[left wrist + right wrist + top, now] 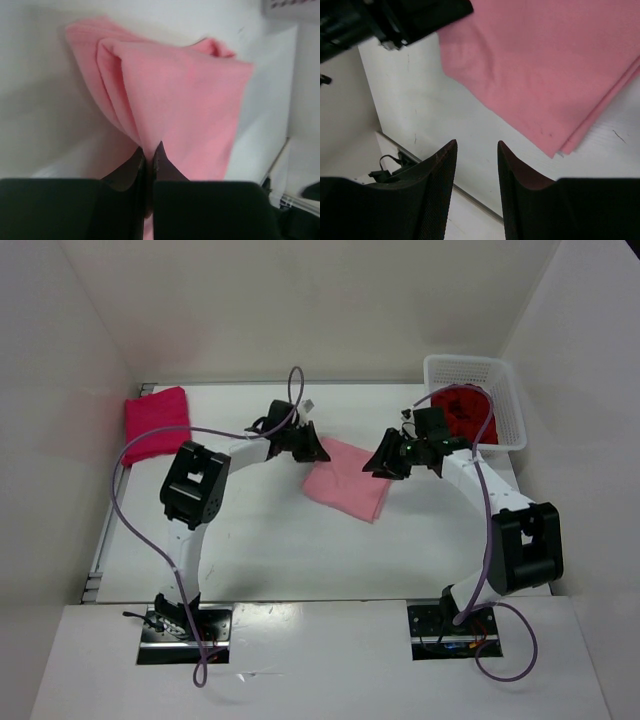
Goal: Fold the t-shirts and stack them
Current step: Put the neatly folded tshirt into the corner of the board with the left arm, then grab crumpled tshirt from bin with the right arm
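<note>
Item count:
- T-shirts: three. One magenta t-shirt (157,425), one salmon pink t-shirt (347,487), one dark crimson t-shirt (468,410).
- White mesh basket (463,361): one.
- Arms: two, with one pincer each: left pincer (318,448), right pincer (385,462).
- Desk (270,540): one.

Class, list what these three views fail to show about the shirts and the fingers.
Top view: right arm hides part of the dark red shirt; folding unclear.
Right wrist view: top and right edges cut off the pink shirt.
Left wrist view: left fingers shut on the pink shirt; how much cloth they pinch is hidden.
</note>
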Motion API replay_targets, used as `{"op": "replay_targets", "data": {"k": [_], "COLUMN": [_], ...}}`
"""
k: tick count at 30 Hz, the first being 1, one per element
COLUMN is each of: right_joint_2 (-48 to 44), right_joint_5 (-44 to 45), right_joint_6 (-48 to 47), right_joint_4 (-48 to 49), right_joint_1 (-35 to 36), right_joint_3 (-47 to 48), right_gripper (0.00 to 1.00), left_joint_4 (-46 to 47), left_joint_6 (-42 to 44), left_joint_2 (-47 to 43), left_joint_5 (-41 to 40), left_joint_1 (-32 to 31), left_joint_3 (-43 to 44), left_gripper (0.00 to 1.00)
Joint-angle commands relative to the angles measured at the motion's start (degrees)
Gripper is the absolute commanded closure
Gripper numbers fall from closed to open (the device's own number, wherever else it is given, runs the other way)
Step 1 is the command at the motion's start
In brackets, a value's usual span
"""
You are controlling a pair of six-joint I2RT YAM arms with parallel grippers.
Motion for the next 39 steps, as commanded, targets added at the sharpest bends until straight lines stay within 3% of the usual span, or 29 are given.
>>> {"op": "replay_targets", "data": {"k": [1, 4, 9, 12, 14, 16, 17, 22, 28, 29, 32, 35, 38, 39], "right_joint_2": [-3.31, -3.31, -2.7, -1.39, -0.77, -0.24, -0.24, 0.9, 1.43, 2.21, 3.71, 7.48, 11.79, 12.67], "right_joint_5": [-1.94, -1.94, -2.47, -3.61, -4.39, -4.92, -4.93, -5.54, -1.78, -0.98, 4.11, 11.13, 16.48, 18.6], "right_joint_6": [0.27, 0.27, -0.34, -0.87, -0.87, -0.87, -0.87, -1.49, 0.09, 0.1, 0.62, 0.01, -0.52, -0.52], "right_joint_4": [0.36, 0.36, 0.36, 0.36, 0.36, 0.36, 0.36, 0.36, 2.02, 2.03, 1.42, -1.39, -4.12, -4.65], "right_joint_1": [-0.3, -0.91, -0.91, -0.91, -0.91, -0.91, -0.91, -0.91, -0.91, -0.91, -1.96, -3.63, -7.93, -9.68], "right_joint_3": [-1.39, -1.92, -1.92, -1.92, -1.4, -1.4, -1.4, -0.09, 1.06, 1.85, 5.88, 13.52, 22.22, 24.33], "right_gripper": [0.56, 0.56, 0.55, 0.55, 0.55, 0.55, 0.55, 0.54, 0.56, 0.59, 0.9, 1.0, 1.0, 0.94], "left_joint_4": [-1.31, -1.32, -1.32, 0.69, 4.18, 7.37, 6.6, 8.43, 1.32, 0.36, -2.02, -0.97, -0.97, -1.49], "left_joint_6": [0.07, -2.56, -4.5, -5.81, -7.74, -13.98, -15.3, -18.64, -16.29, -15.76, -13.65, -11.45, -9.61, -9.6], "left_joint_2": [-4.04, -6.85, -11.95, -17.04, -20.21, -24.78, -25.66, -33.12, -52.52, -54.65, -57.14, -57.14, -57.13, -57.14], "left_joint_5": [1.2, 2.24, 3.57, 4.1, -0.7, -2.83, -4.76, -2.23, -8.55, -9.6, -6.56, -4.79, -4.78, -4.78], "left_joint_1": [3.24, 7.72, 22.04, 31.88, 36.89, 44.1, 45.95, 48.25, 48.25, 48.25, 45.28, 36.68, 27.36, 25.07], "left_joint_3": [11.98, 15.35, 16.59, 11.6, 2.13, -6.57, -12.88, -29.08, -41.39, -42.2, -44.04, -45.37, -45.37, -45.37], "left_gripper": [1.0, 1.0, 1.0, 1.0, 0.72, 0.31, 0.0, 0.0, 0.0, 0.0, 0.0, 0.0, 0.3, 0.39]}}
